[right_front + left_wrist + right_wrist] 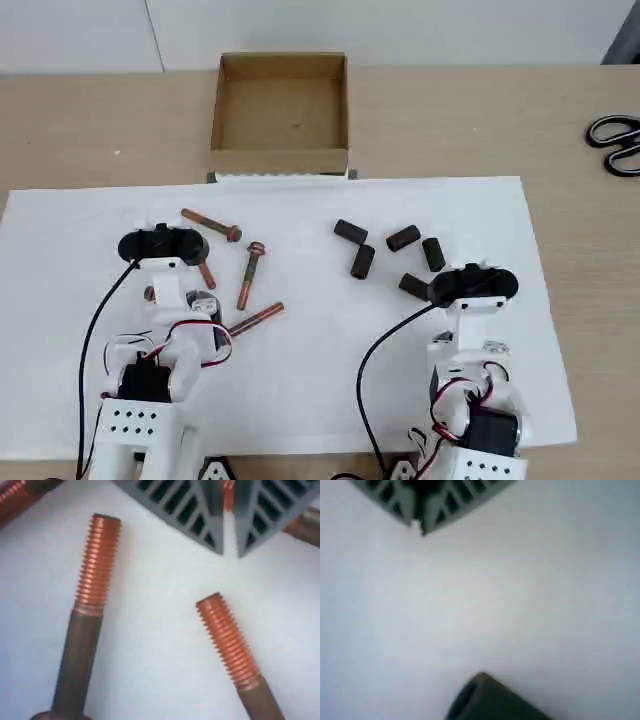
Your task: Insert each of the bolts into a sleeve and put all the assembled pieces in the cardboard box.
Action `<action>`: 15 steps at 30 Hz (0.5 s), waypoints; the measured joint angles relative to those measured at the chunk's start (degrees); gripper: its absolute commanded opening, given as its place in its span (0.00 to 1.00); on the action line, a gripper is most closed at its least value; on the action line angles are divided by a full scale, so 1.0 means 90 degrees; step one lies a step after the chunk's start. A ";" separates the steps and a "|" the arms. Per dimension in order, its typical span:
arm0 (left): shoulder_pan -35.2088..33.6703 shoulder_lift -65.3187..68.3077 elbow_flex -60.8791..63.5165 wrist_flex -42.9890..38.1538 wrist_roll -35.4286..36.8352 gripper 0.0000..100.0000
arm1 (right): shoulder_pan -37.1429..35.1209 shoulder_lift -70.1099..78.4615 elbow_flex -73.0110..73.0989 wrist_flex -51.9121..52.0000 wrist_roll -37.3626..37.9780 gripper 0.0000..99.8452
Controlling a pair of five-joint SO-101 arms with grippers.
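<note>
Several copper bolts [250, 275] lie on the left of the white sheet, and several dark sleeves [362, 260] lie on the right. The cardboard box [281, 150] stands empty at the back. My left gripper [230, 554] is down at the sheet. Its fingers [175, 505] are closed to a narrow slit, with the orange thread of a bolt on the sheet seen through it. Two more bolts [92, 580] [230, 640] lie close in front. My right gripper [417, 527] hangs low over bare sheet with its tips together. A sleeve [490, 700] lies nearby.
A white sheet [300, 370] covers the wooden table. Scissors [615, 143] lie at the far right edge. The left arm [163, 245] and right arm [473, 285] stand over the front half, with bare sheet between them.
</note>
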 measured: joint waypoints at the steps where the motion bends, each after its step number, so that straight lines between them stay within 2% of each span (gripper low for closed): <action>1: 0.0000 0.0000 0.0000 0.0000 0.0000 0.01 | 0.0000 0.0000 0.0000 0.0000 0.0000 0.00; 15: 0.0000 0.0000 0.0000 0.0000 0.0000 0.03 | -0.0010 0.0000 0.0010 -0.0137 0.0000 0.01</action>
